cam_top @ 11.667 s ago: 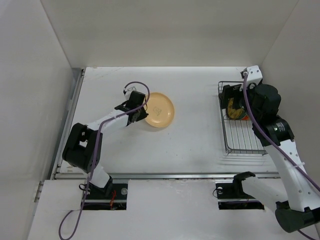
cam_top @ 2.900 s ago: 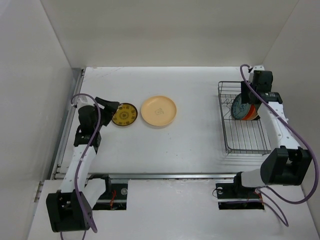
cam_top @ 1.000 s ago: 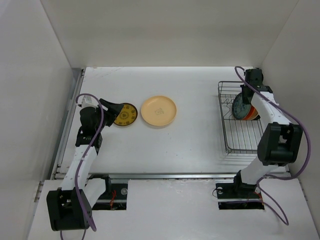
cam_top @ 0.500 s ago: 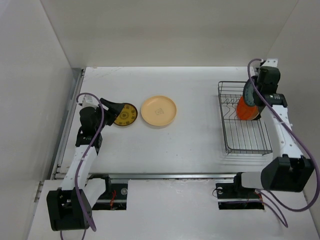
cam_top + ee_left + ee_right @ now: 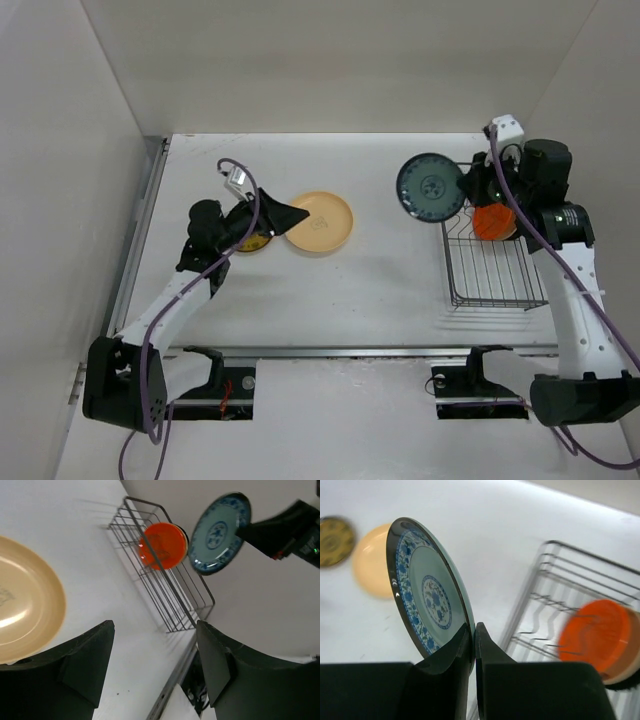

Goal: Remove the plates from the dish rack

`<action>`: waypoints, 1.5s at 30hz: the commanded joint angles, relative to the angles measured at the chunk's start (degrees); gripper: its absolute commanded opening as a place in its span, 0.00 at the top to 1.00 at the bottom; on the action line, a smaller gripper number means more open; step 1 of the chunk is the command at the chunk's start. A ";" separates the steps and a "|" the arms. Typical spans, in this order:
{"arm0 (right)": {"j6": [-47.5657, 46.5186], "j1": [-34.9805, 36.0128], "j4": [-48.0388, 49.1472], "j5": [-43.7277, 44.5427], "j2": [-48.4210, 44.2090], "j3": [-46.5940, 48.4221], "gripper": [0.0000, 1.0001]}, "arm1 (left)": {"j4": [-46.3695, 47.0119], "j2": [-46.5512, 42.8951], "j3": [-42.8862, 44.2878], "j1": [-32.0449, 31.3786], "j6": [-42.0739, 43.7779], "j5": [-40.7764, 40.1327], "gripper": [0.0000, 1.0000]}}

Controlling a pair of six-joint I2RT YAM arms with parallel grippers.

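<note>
While the left gripper (image 5: 282, 216) hangs open over the yellow plate (image 5: 256, 244) beside the peach plate (image 5: 322, 222), the right gripper (image 5: 472, 640) pinches the blue plate (image 5: 429, 188) by its rim, up just left of the dish rack (image 5: 490, 272), orange plate (image 5: 492, 222) inside.

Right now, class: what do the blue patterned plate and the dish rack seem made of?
Blue patterned plate: probably glazed ceramic or melamine, glossy; bright glints along its rim.
Dish rack: apparently grey metal wire, slightly shiny; thin parallel bars.

Several plates stand in the rack (image 5: 495, 285) (table's (image 5: 380, 290) right).
</note>
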 commanded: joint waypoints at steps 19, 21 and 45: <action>-5.26 11.73 -6.89 -21.69 1.69 -0.50 1.00 | -13.31 12.30 19.97 -21.24 23.22 -1.09 0.49; -5.78 12.35 -6.89 -22.30 1.69 -0.50 1.00 | -14.71 13.70 20.67 -22.46 23.75 -1.79 0.50; -6.84 13.40 -5.41 -19.51 -0.94 -3.66 0.00 | -16.82 17.30 22.95 -25.90 22.88 -8.11 1.00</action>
